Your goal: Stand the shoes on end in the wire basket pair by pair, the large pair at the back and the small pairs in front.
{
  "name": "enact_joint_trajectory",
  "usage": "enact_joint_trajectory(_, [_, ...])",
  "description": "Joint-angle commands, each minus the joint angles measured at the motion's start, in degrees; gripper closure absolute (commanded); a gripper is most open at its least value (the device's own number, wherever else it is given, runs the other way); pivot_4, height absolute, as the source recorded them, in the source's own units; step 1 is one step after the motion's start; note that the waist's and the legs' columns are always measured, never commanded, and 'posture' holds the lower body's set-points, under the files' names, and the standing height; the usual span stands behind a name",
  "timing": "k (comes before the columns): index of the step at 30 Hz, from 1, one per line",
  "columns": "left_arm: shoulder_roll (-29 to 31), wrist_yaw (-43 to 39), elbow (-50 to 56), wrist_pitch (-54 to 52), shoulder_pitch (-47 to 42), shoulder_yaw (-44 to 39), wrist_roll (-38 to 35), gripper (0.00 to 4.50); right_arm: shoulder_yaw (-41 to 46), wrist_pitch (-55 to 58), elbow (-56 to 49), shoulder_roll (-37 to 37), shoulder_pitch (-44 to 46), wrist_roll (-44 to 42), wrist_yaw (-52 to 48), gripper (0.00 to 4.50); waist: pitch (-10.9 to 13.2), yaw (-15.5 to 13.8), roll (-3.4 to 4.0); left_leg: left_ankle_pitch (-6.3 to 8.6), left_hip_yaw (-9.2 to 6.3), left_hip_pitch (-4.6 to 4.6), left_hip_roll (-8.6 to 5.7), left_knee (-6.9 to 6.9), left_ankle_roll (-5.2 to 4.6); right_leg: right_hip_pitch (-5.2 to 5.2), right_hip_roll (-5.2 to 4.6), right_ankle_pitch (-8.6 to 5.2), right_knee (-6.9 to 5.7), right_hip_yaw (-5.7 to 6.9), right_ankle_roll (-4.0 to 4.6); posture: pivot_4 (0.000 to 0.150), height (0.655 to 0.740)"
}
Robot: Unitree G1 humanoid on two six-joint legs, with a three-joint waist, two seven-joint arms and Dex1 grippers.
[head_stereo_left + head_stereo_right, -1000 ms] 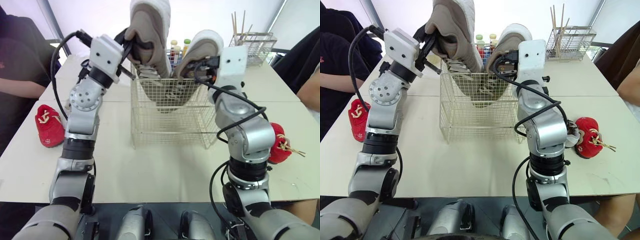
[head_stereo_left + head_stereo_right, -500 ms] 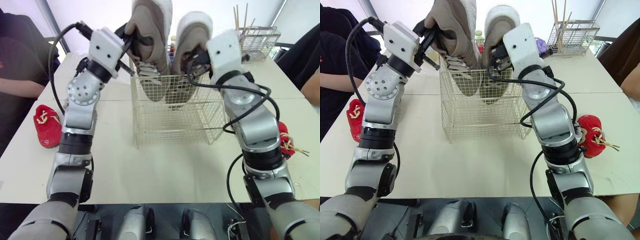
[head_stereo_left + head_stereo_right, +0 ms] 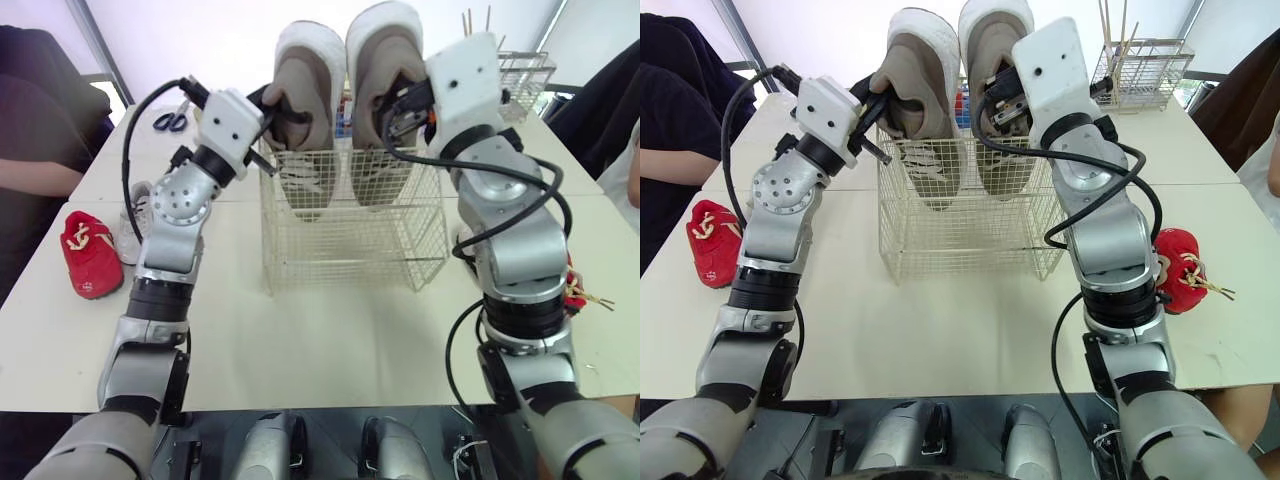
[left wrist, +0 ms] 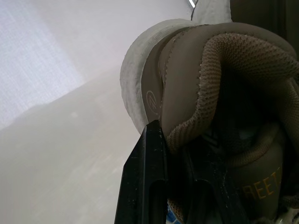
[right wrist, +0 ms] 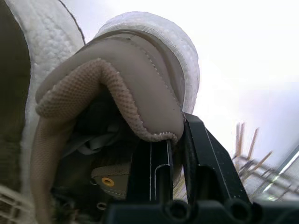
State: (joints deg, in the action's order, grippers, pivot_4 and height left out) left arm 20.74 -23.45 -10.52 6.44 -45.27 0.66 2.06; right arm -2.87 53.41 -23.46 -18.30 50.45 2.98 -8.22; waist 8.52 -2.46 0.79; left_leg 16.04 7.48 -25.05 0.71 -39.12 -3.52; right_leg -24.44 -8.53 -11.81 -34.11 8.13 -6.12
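Toe-down and side by side at the back of the wire basket [image 3: 350, 255], the large pair looks all but placed: the left claw [image 3: 268, 104] is clamped on the heel collar of the left tan shoe [image 3: 306, 70], the right claw [image 3: 402, 100] on that of the right tan shoe [image 3: 380, 55]. Next, both must let go and lift clear without toppling them (only mesh props them). One small red shoe [image 3: 88, 252] and another red shoe [image 3: 1180, 270] wait on the table [image 3: 330, 340]; seated people flank it.
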Motion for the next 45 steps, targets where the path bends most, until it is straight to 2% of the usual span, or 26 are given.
enact_joint_trajectory(1, [-0.58, -2.98, -5.31, -8.1, 3.73, 5.57, 3.03, 4.5, 2.72, 7.38, -6.05, 3.1, 1.48, -3.59, -1.01, 4.47, -0.02, 0.03, -0.01, 0.07, -0.01, 0.08, 0.0, 0.0, -0.07, 0.04, -0.02, 0.0, -0.01, 0.0, 0.01, 0.15, 0.74])
enact_joint_trajectory(8, [0.45, -3.33, -5.36, -10.49, 3.11, 5.21, 2.79, 4.5, 2.47, 14.66, -8.17, 1.53, 2.31, -3.39, -1.45, 4.47, -0.05, 0.04, 0.0, 0.09, -0.04, 0.13, 0.01, 0.01, -0.09, 0.05, -0.04, 0.01, -0.03, 0.01, 0.05, 0.15, 0.74])
enact_joint_trajectory(12, [0.36, -4.24, -1.63, -11.95, 4.59, 4.6, 1.02, 2.85, 0.53, 12.95, -7.76, -0.61, 1.62, -2.67, -1.88, 4.5, -0.05, 0.21, 0.03, 0.09, -0.03, 0.13, 0.01, 0.01, -0.09, 0.02, -0.04, 0.01, -0.03, 0.01, 0.05, 0.15, 0.74])
enact_joint_trajectory(15, [1.0, -5.74, 1.87, -11.25, 6.23, 3.47, -0.78, 1.28, 0.67, 11.34, -7.86, -0.71, 2.06, -3.3, -2.44, 3.23, 0.01, 0.45, 0.06, 0.05, -0.01, 0.12, 0.05, 0.07, -0.01, -0.02, -0.02, 0.03, -0.03, 0.01, 0.03, 0.15, 0.74])
enact_joint_trajectory(17, [1.58, -6.85, 4.05, -10.78, 7.32, 2.77, -2.37, 0.31, 0.72, 10.56, -7.88, -0.98, 2.32, -3.48, -3.0, 2.18, 0.03, 0.52, 0.09, -0.01, 0.05, 0.12, 0.05, 0.13, 0.09, -0.04, -0.02, 0.05, -0.04, -0.01, -0.01, 0.15, 0.74])
enact_joint_trajectory(18, [1.87, -7.33, 5.65, -10.53, 8.01, 1.91, -3.62, 0.0, 0.77, 10.05, -7.84, -1.36, 2.55, -3.63, -3.48, 1.7, 0.04, 0.53, 0.1, -0.04, 0.06, 0.11, 0.05, 0.14, 0.14, -0.04, -0.01, 0.06, -0.04, 0.0, -0.03, 0.15, 0.74])
enact_joint_trajectory(21, [2.43, -8.48, 9.93, -12.37, 9.51, -0.97, -7.48, 0.0, 1.95, 9.48, -7.85, -1.87, 3.22, -4.57, -4.71, 0.04, 0.11, 0.54, 0.1, -0.07, 0.09, 0.01, 0.05, 0.13, 0.19, -0.11, -0.02, 0.05, -0.04, -0.01, -0.01, 0.15, 0.74])
enact_joint_trajectory(25, [3.98, -10.11, 14.12, -15.56, 10.59, -4.11, -11.97, 0.0, 3.92, 9.67, -8.37, -3.17, 3.85, -6.89, -7.56, 0.04, 0.27, 0.86, 0.11, -0.23, 0.09, -0.35, 0.05, 0.04, 0.1, -0.23, 0.0, 0.15, -0.07, -0.01, -0.12, 0.15, 0.74])
enact_joint_trajectory(29, [6.1, -12.56, 19.17, -22.8, 10.95, -8.08, -20.0, 0.0, 8.07, 11.63, -8.73, -6.6, 5.19, -11.16, -11.88, 0.04, 0.85, 1.91, 0.08, -0.24, 0.09, -0.4, 0.04, 0.09, 0.09, -0.26, 0.02, 0.15, -0.08, 0.0, -0.15, 0.15, 0.74])
enact_joint_trajectory(32, [7.59, -14.21, 22.29, -29.43, 10.96, -10.85, -26.97, 0.0, 11.9, 13.48, -8.59, -9.09, 6.44, -15.35, -14.98, 0.04, 1.49, 2.32, 0.09, -0.24, 0.13, -0.41, 0.04, 0.11, 0.09, -0.29, 0.04, 0.14, -0.1, -0.01, -0.17, 0.15, 0.74])
enact_joint_trajectory(36, [10.0, -15.36, 25.17, -39.36, 9.63, -16.95, -39.59, 0.0, 21.18, 19.07, -7.91, -11.96, 9.47, -25.02, -21.03, 0.04, 1.75, 2.9, -0.01, -0.25, 0.13, -0.41, 0.05, 0.16, 0.1, -0.31, 0.06, 0.13, -0.13, -0.01, -0.2, 0.15, 0.74])
enact_joint_trajectory(42, [17.96, -18.82, 25.56, -51.34, 7.68, -22.37, -53.72, 0.0, 30.52, 24.97, -7.01, -18.28, 11.16, -40.44, -30.38, 0.04, 1.93, 3.32, -0.11, -0.25, 0.14, -0.39, 0.05, 0.18, 0.11, -0.29, 0.08, 0.1, -0.12, -0.01, -0.25, 0.15, 0.74])
enact_joint_trajectory(45, [23.04, -22.31, 25.07, -56.35, 7.11, -24.05, -59.9, 0.0, 33.52, 26.6, -4.81, -25.63, 8.2, -44.52, -33.94, 0.04, 2.1, 3.11, -0.18, -0.25, 0.14, -0.4, 0.02, 0.18, 0.11, -0.29, 0.07, 0.1, -0.12, -0.03, -0.24, 0.15, 0.74])
